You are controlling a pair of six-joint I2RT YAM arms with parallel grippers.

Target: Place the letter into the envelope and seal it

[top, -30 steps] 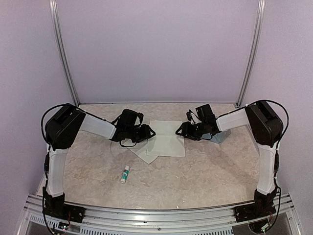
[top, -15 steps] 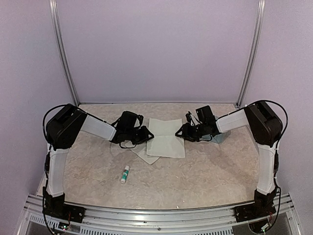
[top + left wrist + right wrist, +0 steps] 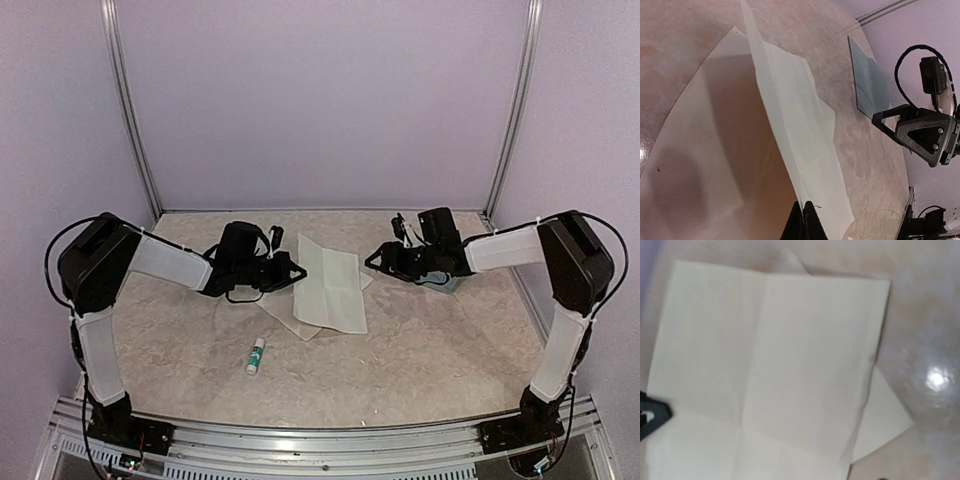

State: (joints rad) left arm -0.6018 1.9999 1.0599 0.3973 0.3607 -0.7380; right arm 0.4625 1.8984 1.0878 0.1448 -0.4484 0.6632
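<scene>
Top external view showed the letter [image 3: 335,285] with its left side held up off the tabletop [image 3: 420,340], its long axis running far-to-near at a slight slant. The left claw [image 3: 292,272] met the letter's left edge and the right claw [image 3: 376,259] hung just off its right edge. The envelope [image 3: 447,283] lay further right of the letter, partly under that arm. Left wrist view had the left claw clenched on the letter's edge, a fold rising from the tips. Right wrist view was filled by the creased letter; the right claw's state could not be told. The letter would likely need carrying rightward.
</scene>
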